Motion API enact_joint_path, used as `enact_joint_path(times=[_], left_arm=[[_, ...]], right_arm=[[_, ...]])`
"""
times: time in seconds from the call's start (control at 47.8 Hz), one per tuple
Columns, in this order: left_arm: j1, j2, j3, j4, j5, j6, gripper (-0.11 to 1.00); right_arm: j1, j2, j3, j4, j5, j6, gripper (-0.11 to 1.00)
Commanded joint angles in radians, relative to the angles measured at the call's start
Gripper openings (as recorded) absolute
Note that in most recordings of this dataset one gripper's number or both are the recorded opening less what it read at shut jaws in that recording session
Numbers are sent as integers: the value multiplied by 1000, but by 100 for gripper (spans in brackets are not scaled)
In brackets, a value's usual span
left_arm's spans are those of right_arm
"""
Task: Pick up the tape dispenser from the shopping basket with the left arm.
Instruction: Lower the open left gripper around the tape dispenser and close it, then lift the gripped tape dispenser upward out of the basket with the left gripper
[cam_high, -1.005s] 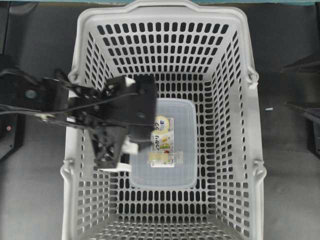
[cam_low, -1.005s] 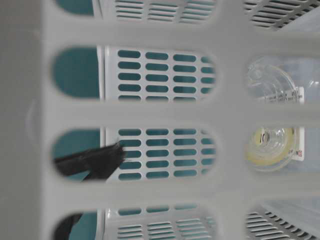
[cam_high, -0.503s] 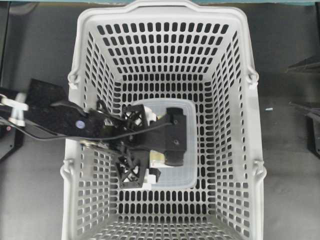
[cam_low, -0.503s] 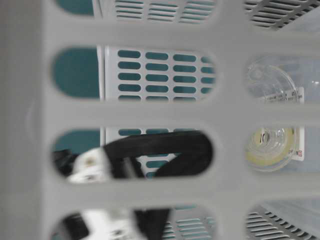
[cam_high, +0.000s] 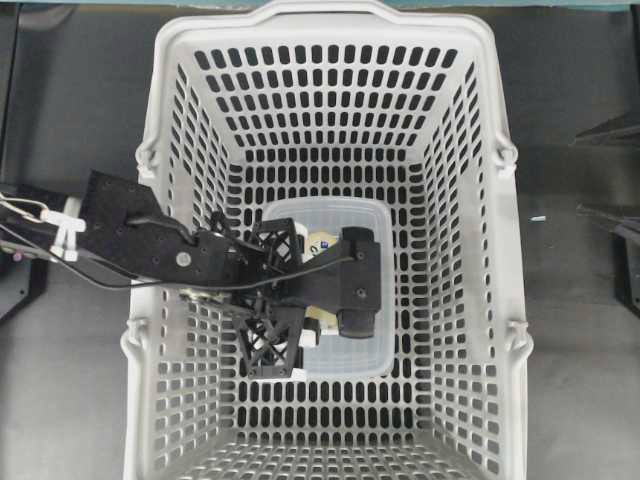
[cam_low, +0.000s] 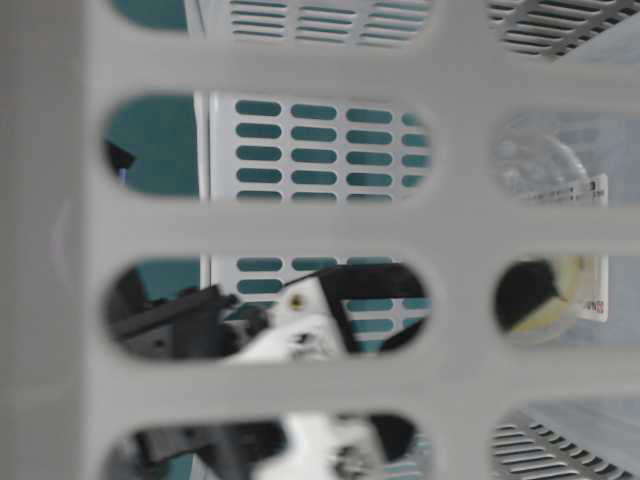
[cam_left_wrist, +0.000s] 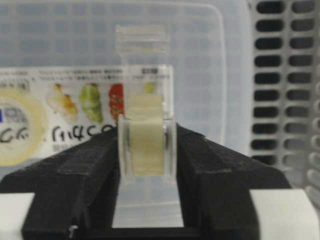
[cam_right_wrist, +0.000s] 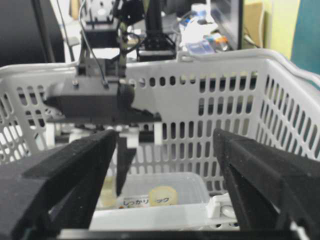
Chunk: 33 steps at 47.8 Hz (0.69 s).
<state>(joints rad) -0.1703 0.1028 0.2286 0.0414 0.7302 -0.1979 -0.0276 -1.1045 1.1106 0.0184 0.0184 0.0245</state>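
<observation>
Tape dispenser partly behind end effector

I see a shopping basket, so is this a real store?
Probably not a store, more likely a robot lab. The shopping basket sits on a dark table, a robot arm reaches into it, and cables and equipment clutter the background.

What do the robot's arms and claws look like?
Both are black. The left arm has a flat plate dotted with small holes, thin black cables along it with white ties, and a boxy wrist. The left gripper has a lattice-patterned frame and solid black fingers with white parts at their base. The right gripper has thick, wedge-shaped fingers with a matte, slightly rough surface.
</observation>
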Motion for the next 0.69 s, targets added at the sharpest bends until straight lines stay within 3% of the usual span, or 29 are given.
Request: enact_joint_path(times=[0.0,0.398,0.67], left_arm=[[-3,-67,-69,3,31,2,28],[5,-124,-445,3,465,2,28],[6,-98,-494,5,525,2,28]], right_arm=[[2,5,-8,3,-11,2,75],[2,-14,-2,2,-11,2,75],[2,-14,-2,2,-11,2,75]])
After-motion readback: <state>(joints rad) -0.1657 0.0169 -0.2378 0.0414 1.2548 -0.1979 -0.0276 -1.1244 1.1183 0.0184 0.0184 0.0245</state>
